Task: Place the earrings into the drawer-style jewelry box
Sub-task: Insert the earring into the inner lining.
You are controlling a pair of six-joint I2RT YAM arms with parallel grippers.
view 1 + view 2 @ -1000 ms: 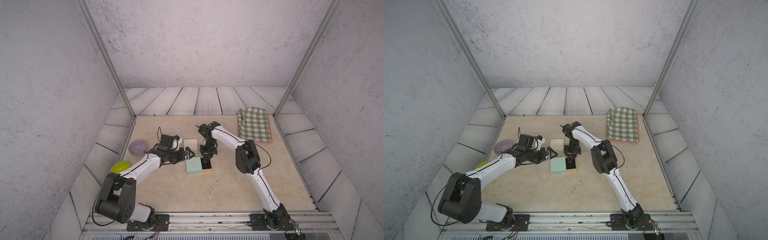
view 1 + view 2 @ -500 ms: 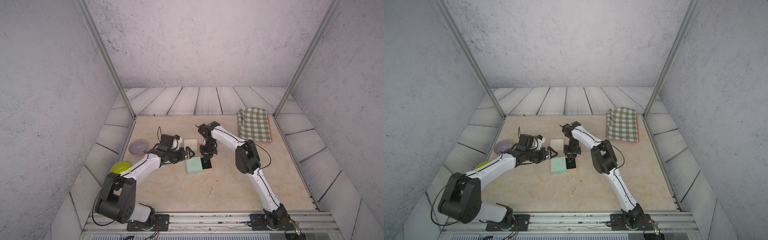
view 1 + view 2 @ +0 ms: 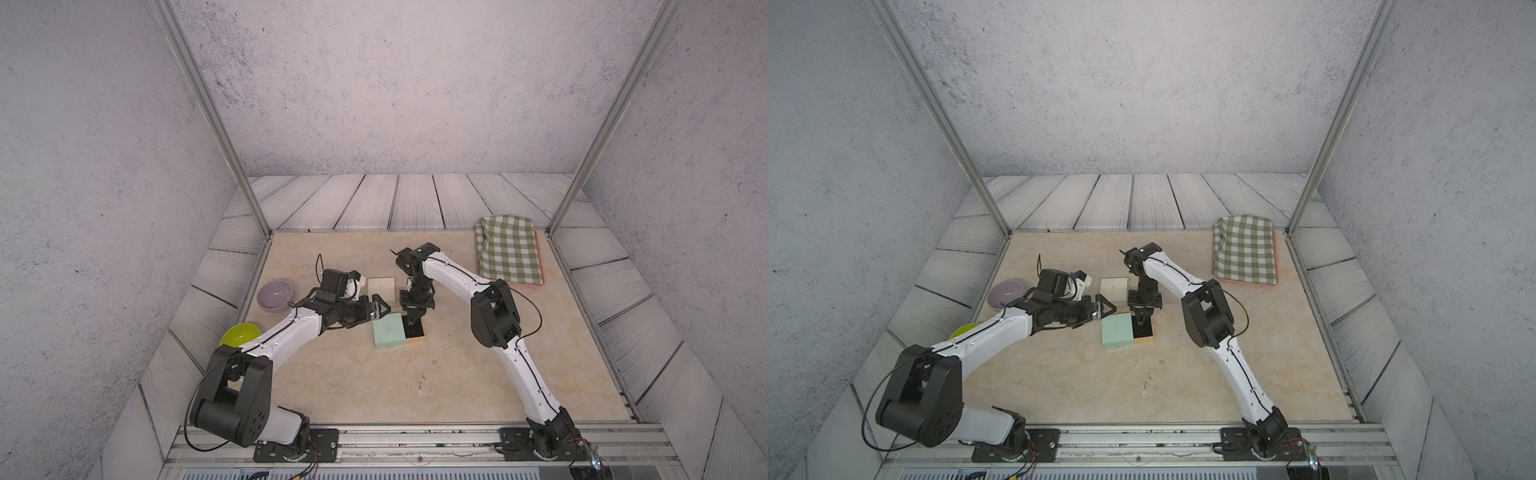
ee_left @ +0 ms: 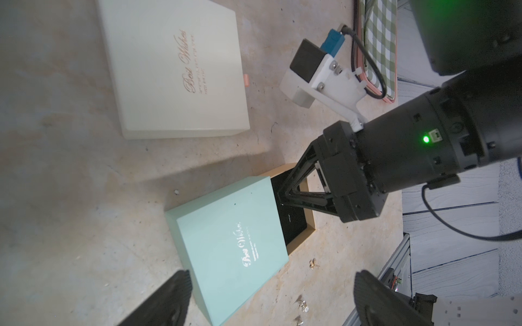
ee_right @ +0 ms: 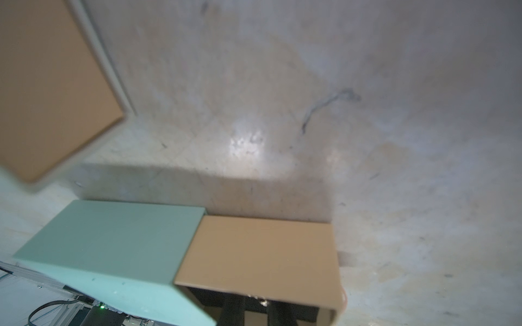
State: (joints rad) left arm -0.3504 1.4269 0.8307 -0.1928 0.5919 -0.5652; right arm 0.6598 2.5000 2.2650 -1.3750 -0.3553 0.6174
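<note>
Only left wrist view resolves right tool (image 4: 282,199): tips together in tray (image 4: 293,228); left tool (image 3: 379,309) apart.

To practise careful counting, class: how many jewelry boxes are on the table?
2. The cream-white jewelry box lies closed, farther back; the mint-green jewelry box lies in front of it, its tan drawer slid out under the right gripper. No others show.

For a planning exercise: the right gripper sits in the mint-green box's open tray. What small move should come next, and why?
Probably open the right gripper: its closed tips point down into the black-lined tray, and a glint between them looks like an earring. Other earrings lie on the table.
</note>
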